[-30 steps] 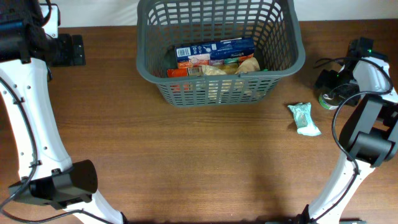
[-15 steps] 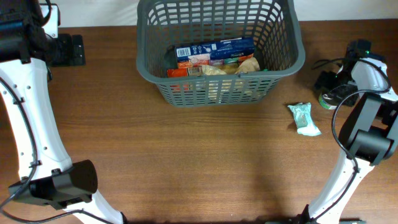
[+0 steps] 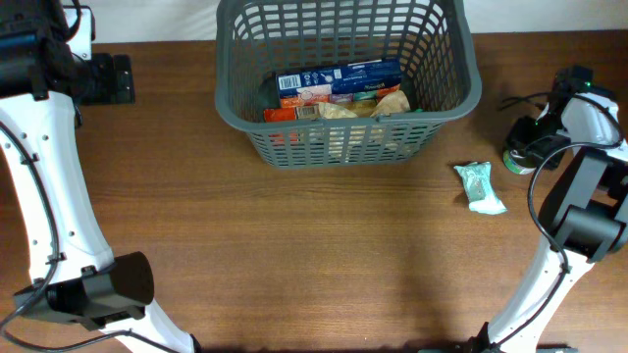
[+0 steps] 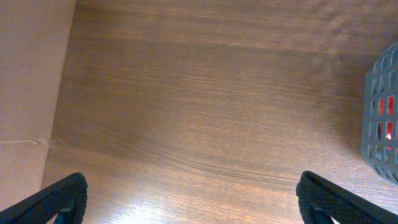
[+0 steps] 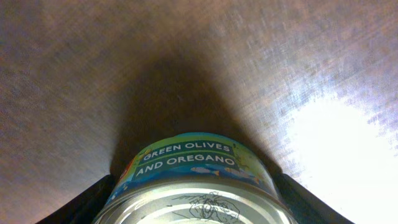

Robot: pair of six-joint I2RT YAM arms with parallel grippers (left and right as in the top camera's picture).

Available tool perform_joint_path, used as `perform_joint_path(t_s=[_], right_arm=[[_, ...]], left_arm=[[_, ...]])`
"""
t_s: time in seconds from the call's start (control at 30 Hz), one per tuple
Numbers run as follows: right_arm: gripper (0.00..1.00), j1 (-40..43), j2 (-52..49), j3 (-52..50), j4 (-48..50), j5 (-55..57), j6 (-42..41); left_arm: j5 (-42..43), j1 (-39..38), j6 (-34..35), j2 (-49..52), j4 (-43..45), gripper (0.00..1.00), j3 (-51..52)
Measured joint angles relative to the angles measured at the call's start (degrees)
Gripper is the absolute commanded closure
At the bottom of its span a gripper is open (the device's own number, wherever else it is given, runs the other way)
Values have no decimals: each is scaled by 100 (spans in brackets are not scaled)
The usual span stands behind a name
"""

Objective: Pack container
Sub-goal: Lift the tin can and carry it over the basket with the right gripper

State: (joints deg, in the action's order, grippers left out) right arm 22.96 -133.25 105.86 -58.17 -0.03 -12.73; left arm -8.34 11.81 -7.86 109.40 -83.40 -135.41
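The container, a dark grey slotted basket (image 3: 334, 147), stands at the table's back centre and holds several grocery packs, among them a blue box (image 3: 339, 78). Its corner shows in the left wrist view (image 4: 380, 118). A small metal can (image 3: 514, 160) labelled green olives and oregano stands at the far right. My right gripper (image 3: 530, 137) is on it. In the right wrist view the can (image 5: 186, 162) fills the gap between the fingers (image 5: 193, 202), which press both its sides. My left gripper (image 3: 108, 78) is open and empty at the back left (image 4: 193, 199).
A pale green pouch (image 3: 480, 186) lies on the wooden table between the basket and the can. Black cables (image 3: 510, 100) run behind the can. The table's left edge (image 4: 59, 106) shows in the left wrist view.
My right gripper has shifted slightly right and toward the can, closing around it. The can stays on the table. The left arm has not moved.
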Motion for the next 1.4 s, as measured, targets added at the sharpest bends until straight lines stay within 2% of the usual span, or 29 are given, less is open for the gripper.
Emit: perform_joint_path(t_s=[0.27,0.43,0.67,0.83,1.03,1.27,1.4], right_arm=[[37,37,-22,595,-772,-116,-7],[37,24,267,1598,-1292,-136,-9],[37,-223,1388,3237,-1825,-136,-11],[37,-922,2280,4061,-1919,-136,61],[38,-2251,2863,4306,-1921,-155,247],[38,-3379,2435,4159,-1934,-87,448],[37,-3679,1921,4028,-1912,-72,614]], left_arm=[[0,0,0,0,0,1,0],[0,0,0,0,0,1,0],[0,0,0,0,0,1,0],[0,0,0,0,0,1,0],[0,0,0,0,0,1,0],[0,0,0,0,0,1,0],[0,0,0,0,0,1,0]])
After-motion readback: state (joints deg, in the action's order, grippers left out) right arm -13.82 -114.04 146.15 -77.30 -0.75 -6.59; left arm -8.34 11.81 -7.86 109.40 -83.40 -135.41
